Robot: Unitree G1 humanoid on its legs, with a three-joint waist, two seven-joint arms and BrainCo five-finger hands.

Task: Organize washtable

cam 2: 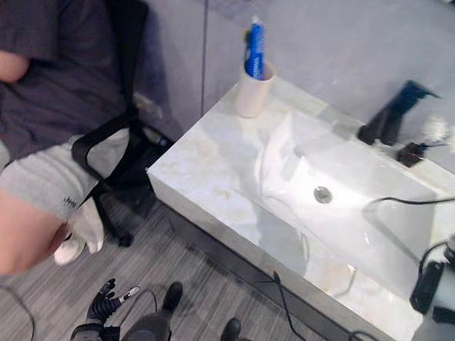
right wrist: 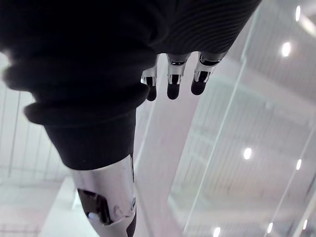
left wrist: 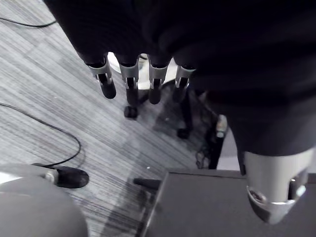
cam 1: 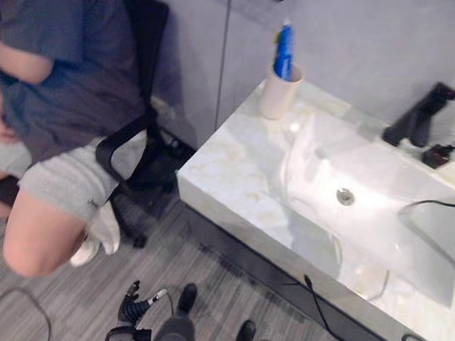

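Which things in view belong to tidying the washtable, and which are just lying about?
Part of the job:
- washtable
- sink
- cup at the back corner
- blue tube standing in the cup
- left hand and right hand, both open, holding nothing

Just around:
- black tap
- office chair
- seated person

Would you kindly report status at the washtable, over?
Both hands open, empty: left hand low over floor, right hand pointing up. Cup with blue tube upright at washtable corner. Person seated beside it.
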